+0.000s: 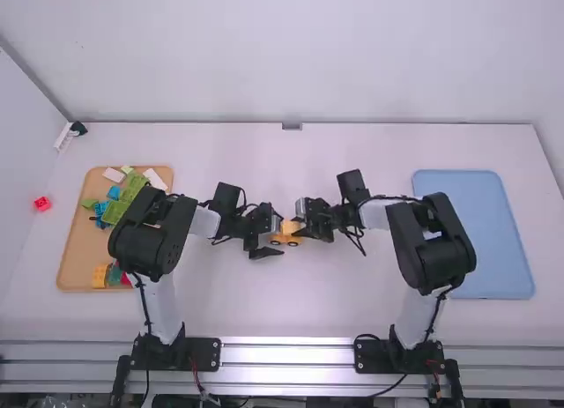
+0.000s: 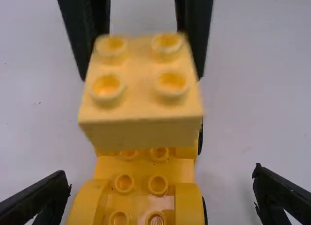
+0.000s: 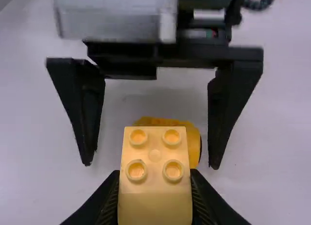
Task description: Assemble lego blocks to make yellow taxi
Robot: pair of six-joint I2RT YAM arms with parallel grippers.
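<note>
Near the table's middle, my left gripper faces my right gripper over a yellow wheeled lego base. In the left wrist view the fingers of my left gripper stand wide apart, one on each side of the base. My right gripper is shut on a pale yellow block with several studs on top. In the left wrist view that block is over the far part of the base and hides some of it; whether they touch, I cannot tell.
At the left, an orange-brown tray holds green, blue, white and yellow blocks. Beside it on the table lies a red block. A blue tray is on the right, beyond the right arm's elbow.
</note>
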